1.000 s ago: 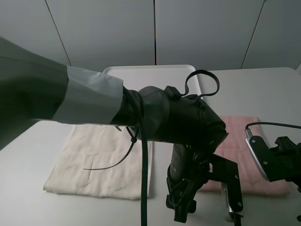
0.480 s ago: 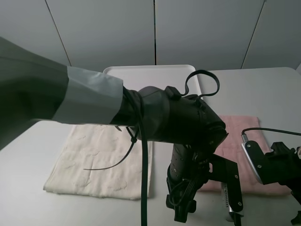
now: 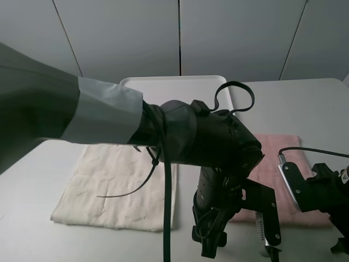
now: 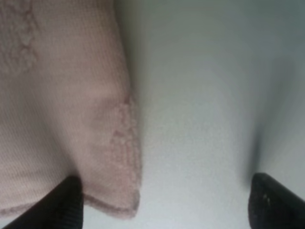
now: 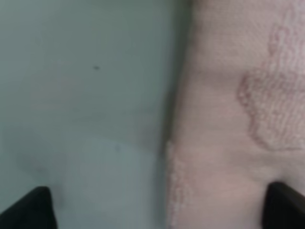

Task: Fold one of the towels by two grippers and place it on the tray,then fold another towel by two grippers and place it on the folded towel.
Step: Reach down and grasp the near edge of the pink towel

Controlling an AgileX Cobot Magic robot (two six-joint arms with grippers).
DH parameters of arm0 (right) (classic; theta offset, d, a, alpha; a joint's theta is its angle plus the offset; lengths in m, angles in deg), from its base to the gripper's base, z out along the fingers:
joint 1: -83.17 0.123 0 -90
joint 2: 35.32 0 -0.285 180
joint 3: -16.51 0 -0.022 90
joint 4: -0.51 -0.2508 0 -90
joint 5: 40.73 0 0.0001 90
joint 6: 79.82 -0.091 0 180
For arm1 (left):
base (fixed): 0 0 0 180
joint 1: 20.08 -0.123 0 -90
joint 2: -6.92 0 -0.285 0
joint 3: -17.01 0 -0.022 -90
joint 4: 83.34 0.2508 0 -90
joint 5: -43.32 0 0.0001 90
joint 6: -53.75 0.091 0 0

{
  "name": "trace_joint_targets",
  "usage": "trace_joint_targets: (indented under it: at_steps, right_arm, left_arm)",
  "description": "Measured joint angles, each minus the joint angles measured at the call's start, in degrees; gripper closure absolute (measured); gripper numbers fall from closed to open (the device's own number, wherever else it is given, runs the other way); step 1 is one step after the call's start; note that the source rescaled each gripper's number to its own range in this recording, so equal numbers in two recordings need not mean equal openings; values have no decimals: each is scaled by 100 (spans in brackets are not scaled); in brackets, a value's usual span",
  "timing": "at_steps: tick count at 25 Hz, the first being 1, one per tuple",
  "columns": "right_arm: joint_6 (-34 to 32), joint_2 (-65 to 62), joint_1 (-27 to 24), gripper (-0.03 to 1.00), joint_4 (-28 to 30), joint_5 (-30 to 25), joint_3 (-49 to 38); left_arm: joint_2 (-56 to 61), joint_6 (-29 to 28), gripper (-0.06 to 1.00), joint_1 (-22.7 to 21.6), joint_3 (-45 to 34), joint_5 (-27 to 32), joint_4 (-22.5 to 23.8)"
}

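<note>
Grey wall panels stand behind a pale worktop that fills the scene. The white tray lies flat at the back of the worktop, about in the middle, its near side hidden behind the left arm. In front of the tray two towels lie spread flat side by side, a cream towel on the left and a pink towel on the right; neither is on the tray. The left arm, grey-sleeved close to the camera and black further along with a looping cable, reaches across the middle to the pink towel's near left corner. Its wrist view shows the left end effector spread wide with nothing gripped. One fingertip sits over the cloth right by the corner, the other sits over bare worktop, and the corner's hem lies between them. The right end effector is low at the pink towel's right side, towards the front. Its wrist view shows it parted wide as well, holding nothing. The towel's edge runs between the two tips, one over cloth and one over bare worktop. Both close views are blurred, so whether any tip touches the cloth or the surface cannot be told.
</note>
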Motion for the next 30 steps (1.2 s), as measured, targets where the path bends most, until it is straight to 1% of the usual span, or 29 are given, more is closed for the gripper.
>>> trace_joint_targets:
  at_steps: [1,3,6,7,8,11,13,18,19,21,26,30]
  right_arm:
    - [-14,8,0,28,23,175,-26]
    - [-4,22,0,52,23,297,-46]
    - [-4,22,0,85,23,461,-45]
    - [-4,22,0,92,23,504,-45]
    - [-4,22,0,95,23,527,-45]
    - [-4,22,0,95,23,527,-45]
    - [-4,22,0,96,23,527,-45]
    - [-4,22,0,96,23,531,-45]
    - [-4,22,0,96,23,531,-45]
    - [-25,22,0,96,23,531,-45]
    - [-104,22,0,96,23,541,-45]
    - [-126,22,0,96,23,541,-47]
  left_arm:
    - [0,-10,2,0,0,0,0]
    - [0,-10,2,0,0,8,0]
    - [0,-10,2,0,0,22,0]
    - [0,-10,2,0,0,22,0]
    - [0,-10,2,0,0,11,0]
    - [0,-10,3,0,0,-77,0]
    - [0,-10,5,0,0,-175,0]
    - [0,-107,20,0,0,-272,38]
    - [-14,-119,21,0,0,-306,46]
    - [-40,-158,21,0,0,-359,63]
    - [-83,-442,12,30,11,-376,352]
    - [-83,-672,11,40,11,-376,561]
